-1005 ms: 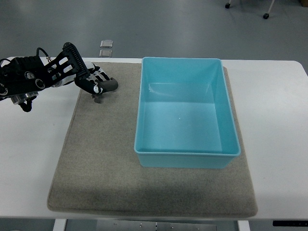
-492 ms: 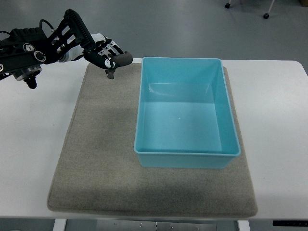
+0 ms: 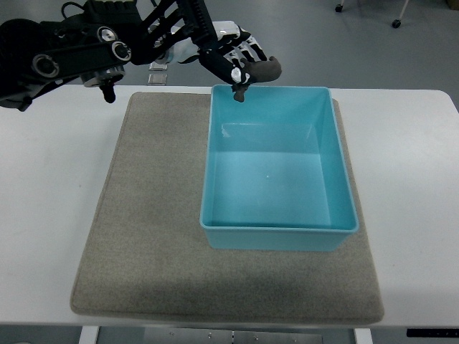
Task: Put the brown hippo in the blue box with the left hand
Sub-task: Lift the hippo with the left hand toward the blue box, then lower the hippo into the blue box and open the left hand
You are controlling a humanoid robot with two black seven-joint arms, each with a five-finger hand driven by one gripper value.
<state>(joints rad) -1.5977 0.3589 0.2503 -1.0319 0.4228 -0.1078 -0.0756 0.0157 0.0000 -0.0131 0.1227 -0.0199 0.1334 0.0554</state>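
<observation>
My left hand (image 3: 240,63) comes in from the upper left and is shut on the brown hippo (image 3: 259,72), a small dark brown toy. It holds the toy in the air over the far left corner of the blue box (image 3: 278,228). The box is an open light-blue rectangular bin standing on the grey mat (image 3: 150,215); nothing shows inside it. The right hand is out of view.
The mat lies on a white table (image 3: 409,158). Two small clear plastic pieces (image 3: 158,72) lie beyond the table's far edge, partly behind my arm. Grey floor shows beyond the table.
My left hand has lifted the hippo off the mat's far left part and carried it up and to the right, from beside the box to above its far left corner.
</observation>
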